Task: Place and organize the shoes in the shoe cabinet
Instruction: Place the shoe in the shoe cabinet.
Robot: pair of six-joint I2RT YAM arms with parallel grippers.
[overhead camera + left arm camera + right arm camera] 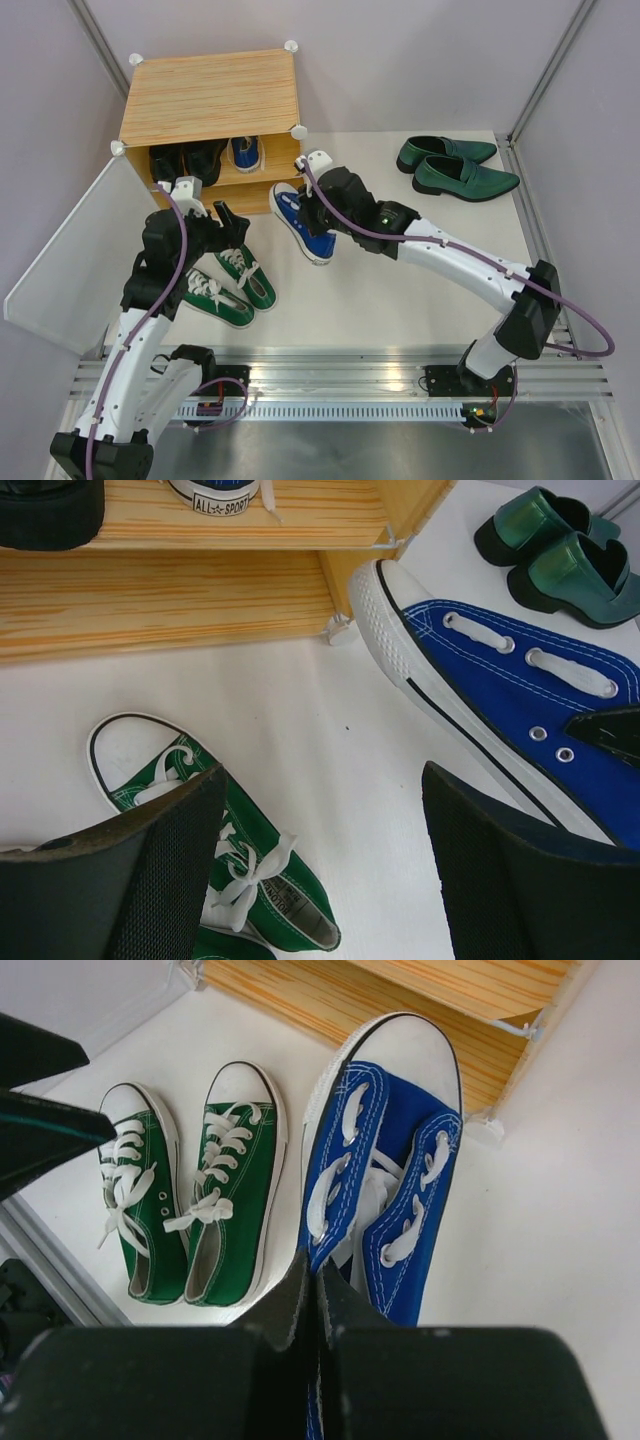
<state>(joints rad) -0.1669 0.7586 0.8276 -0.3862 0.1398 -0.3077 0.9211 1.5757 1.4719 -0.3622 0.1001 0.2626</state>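
Blue canvas sneaker (303, 222), side of opening by laces pinched in right gripper (315, 1285): thin hold, poss. slip nr wood-grain cabinet (210, 95); left gripper (320, 790) open, empty.

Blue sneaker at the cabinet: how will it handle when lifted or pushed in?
Likely soft on top: the blue sneaker is canvas with loose laces, so pinched by the right hand it may sag or swing. Its white rubber sole probably drags rather than slides inside the cabinet. Flat sole, low profile: unlikely to tip.
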